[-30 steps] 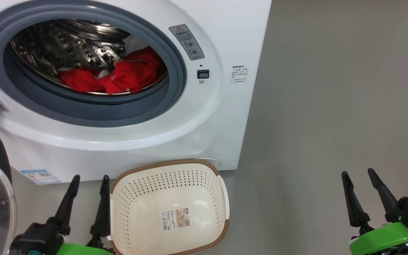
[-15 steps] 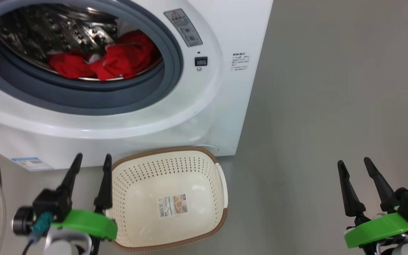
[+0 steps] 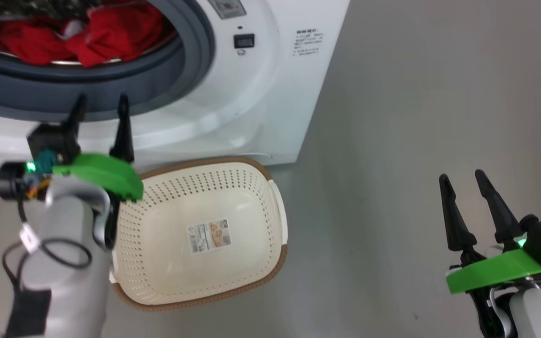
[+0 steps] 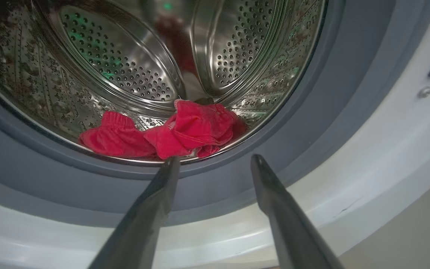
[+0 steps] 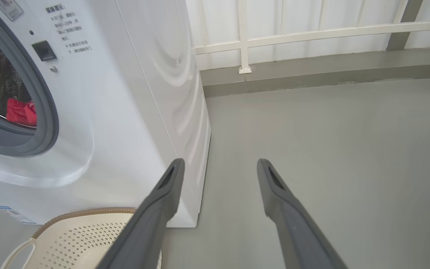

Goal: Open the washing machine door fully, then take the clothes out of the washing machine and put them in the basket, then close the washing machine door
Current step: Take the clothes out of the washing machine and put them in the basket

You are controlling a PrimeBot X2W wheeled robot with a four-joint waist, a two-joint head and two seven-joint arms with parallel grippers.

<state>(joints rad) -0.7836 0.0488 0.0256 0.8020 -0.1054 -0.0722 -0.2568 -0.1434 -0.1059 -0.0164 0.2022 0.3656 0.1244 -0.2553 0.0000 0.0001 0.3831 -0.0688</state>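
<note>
Clothes [image 3: 82,35]: a bright red, soft, crumpled bunch in two lumps, with a bit of white cloth between them in head view. They lie on the bottom of the drum [image 4: 125,71] of the washer [image 3: 256,98], at its front lip, just behind the blue-grey ring [image 3: 111,94]. The drum is shiny perforated steel. The washer is white, with a black latch slot [image 3: 244,41] and small printed text right of the ring.

Left gripper [image 3: 102,98]: fingers spread wide, gripping nothing. It hangs in front of the washer with its tips over the lower ring, pointing into the mouth. In left wrist view the clothes sit just beyond the tips, more toward the left finger. That fingertip overlaps the lip right under the red bunch; cannot tell if it touches.

Basket [image 3: 158,263]: cream with perforated walls, a brown rim, a white handle on its right side and a paper label [image 3: 211,236] on the bottom. It stands on the grey floor [image 3: 392,141] at the foot of the washer, below the ring. The left forearm overlaps its left edge in head view.

Right gripper [image 3: 461,176]: fingers spread, gripping nothing. It hangs over the floor well right of the washer and well apart from the clothes. In right wrist view it points past the washer's right front corner.
</note>
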